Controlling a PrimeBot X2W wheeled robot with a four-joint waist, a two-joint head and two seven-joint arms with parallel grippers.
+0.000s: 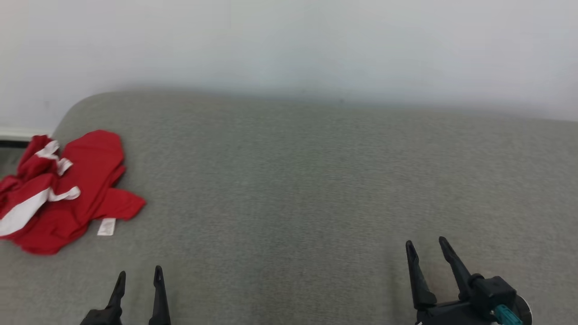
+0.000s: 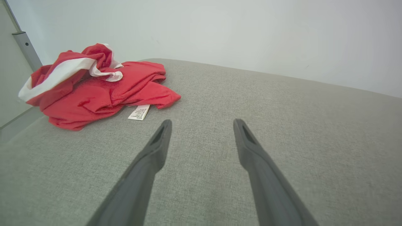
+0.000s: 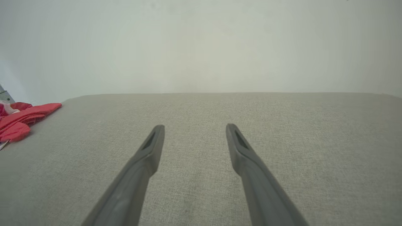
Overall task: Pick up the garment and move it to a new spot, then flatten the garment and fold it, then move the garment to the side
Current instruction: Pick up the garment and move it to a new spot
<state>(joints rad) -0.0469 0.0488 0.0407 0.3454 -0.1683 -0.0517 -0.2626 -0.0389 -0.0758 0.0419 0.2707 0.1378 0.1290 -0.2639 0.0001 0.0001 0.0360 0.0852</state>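
We face a pale wall [image 1: 289, 40]. A broad padded grey surface [image 1: 289, 180] runs up to it, its far-left corner rounded. Most of that fabric lies bare, which we judge leaves plenty of room for carrying the piece over and spreading it flat.

The red garment [image 1: 76, 189] sits crumpled at the far-left edge of the padding, part of it bunched over the side. It is heaped in loose folds with a white stripe [image 1: 27, 210] twisted through them, so we judge it was dropped rather than laid out. Nothing of the task looks done yet.

Our left gripper [image 1: 140, 271] hangs low over the padding, near the garment but apart from it, fingers spread wide and empty. It seems the natural one to reach in first. Our right gripper [image 1: 426, 242] hovers well apart on the other side, likewise spread wide and holding nothing, and we take it as waiting to help with the flattening.

A small white label [image 1: 106, 226] pokes out from the garment's near hem, lying flat on the padding.
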